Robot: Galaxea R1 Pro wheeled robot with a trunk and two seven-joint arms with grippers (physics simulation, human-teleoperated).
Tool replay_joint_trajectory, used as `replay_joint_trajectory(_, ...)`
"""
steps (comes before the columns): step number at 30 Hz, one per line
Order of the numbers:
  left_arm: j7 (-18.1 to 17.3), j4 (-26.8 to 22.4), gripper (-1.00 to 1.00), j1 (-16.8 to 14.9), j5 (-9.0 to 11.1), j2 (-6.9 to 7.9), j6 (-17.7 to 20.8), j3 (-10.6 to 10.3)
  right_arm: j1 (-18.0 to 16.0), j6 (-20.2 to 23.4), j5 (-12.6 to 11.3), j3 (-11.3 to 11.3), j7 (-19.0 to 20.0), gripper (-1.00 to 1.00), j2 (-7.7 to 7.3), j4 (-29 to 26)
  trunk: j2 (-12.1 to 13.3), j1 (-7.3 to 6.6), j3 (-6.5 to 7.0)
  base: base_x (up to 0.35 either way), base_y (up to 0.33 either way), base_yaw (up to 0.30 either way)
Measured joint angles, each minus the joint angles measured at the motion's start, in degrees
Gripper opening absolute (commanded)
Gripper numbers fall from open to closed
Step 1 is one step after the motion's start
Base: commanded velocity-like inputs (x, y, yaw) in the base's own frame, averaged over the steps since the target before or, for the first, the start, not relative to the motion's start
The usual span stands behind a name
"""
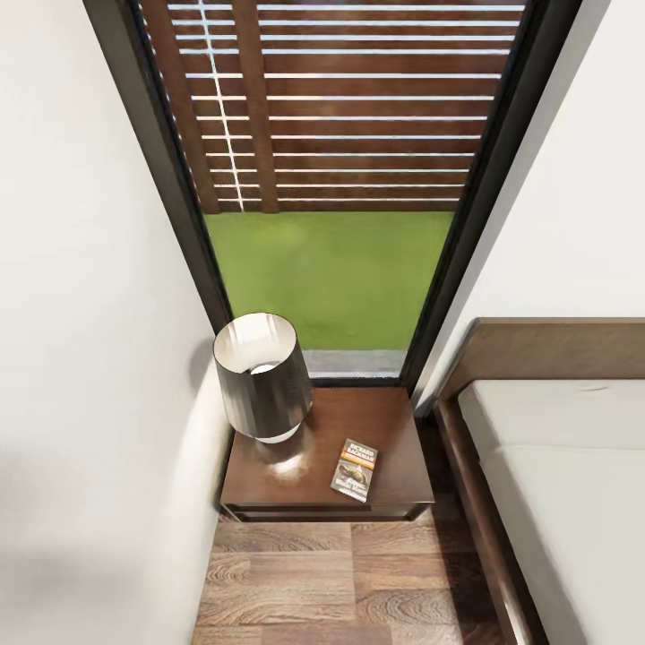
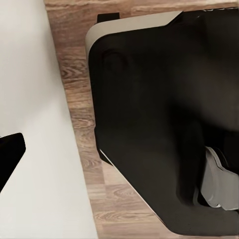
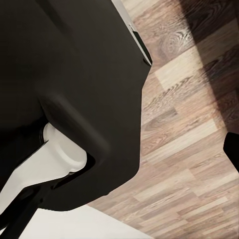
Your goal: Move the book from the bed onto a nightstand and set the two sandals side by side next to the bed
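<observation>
The book (image 1: 356, 468), dark grey with an orange band, lies flat on the dark brown nightstand (image 1: 394, 421), toward its front right, beside a lamp. The bed (image 1: 555, 484) with its light grey mattress and brown frame stands to the right of the nightstand. The blue sandals are out of view. In the left wrist view one dark fingertip (image 2: 10, 152) juts in over a white wall, and in the right wrist view a dark fingertip (image 3: 233, 149) hangs over the wood floor. Nothing shows between either pair of fingers.
A lamp (image 1: 262, 376) with a dark shade fills the nightstand's left half. A tall dark-framed window (image 1: 331, 269) stands behind it and a white wall (image 1: 90, 358) closes the left. Plank floor (image 1: 296, 582) lies before the nightstand. The robot's black base (image 2: 159, 124) looms in both wrist views.
</observation>
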Motion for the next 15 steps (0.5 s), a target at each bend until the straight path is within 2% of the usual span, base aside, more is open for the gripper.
replay_joint_trajectory(15,-0.1,0.0,1.00,0.8,0.0,-0.02,0.0,0.0,0.0,0.0,0.0,0.0,0.0,1.00,0.00,0.0,0.0,0.00,0.00,0.000,0.000,0.000)
